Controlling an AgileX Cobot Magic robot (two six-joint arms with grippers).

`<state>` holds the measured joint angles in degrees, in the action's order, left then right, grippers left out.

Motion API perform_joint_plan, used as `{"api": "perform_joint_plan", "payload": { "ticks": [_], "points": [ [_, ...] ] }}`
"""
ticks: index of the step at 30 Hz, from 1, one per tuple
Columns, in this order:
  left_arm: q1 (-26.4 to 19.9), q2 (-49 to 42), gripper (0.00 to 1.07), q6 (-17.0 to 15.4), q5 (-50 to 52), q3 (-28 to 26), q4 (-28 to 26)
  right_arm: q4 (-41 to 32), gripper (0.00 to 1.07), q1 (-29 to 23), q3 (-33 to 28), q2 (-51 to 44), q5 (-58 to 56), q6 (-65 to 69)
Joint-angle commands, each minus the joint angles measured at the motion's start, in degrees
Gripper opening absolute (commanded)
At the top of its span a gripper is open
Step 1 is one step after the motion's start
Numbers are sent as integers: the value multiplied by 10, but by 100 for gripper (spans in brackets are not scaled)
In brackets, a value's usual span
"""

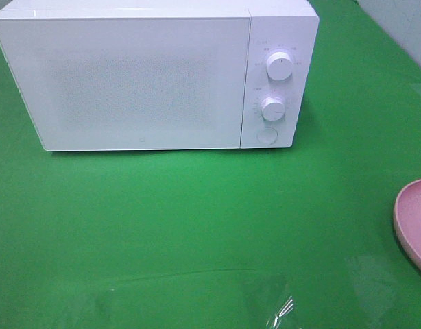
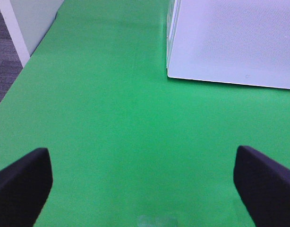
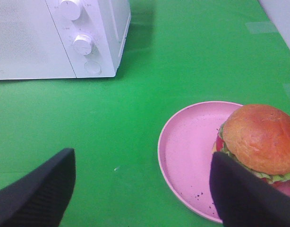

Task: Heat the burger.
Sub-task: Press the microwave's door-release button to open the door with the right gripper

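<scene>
The burger (image 3: 260,139) sits on a plate (image 3: 187,146), off to the right of the microwave (image 1: 128,82) and out in front of it. The microwave's door is closed. Left gripper (image 2: 144,189) and right gripper (image 3: 142,189) both gape wide, holding nothing.

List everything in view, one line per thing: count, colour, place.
microwave: one, white, back of the table, door shut
knobs: two, white, one above the other on the microwave's right panel
round button: one, white, below the knobs
plate: one, pink, right edge of the table
burger: one, golden-brown bun with green lettuce and red tomato, on the plate, off its centre
table cover: one, green, under everything
left claw: one, black, open, above bare cover near the microwave's left corner
right claw: one, black, open, above the cover beside the plate
</scene>
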<state>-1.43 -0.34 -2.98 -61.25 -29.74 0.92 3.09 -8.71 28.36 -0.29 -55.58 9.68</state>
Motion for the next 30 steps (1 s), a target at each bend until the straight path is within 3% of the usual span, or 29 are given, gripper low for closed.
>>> {"api": "perform_joint_plan", "payload": {
  "ticks": [1,30],
  "points": [
    [-1,-12,96,0,0,1,-1,-3,76,4,7,-10,17,5],
    [-1,-12,96,0,0,1,-1,-1,76,4,21,300,312,6]
  ]
}}
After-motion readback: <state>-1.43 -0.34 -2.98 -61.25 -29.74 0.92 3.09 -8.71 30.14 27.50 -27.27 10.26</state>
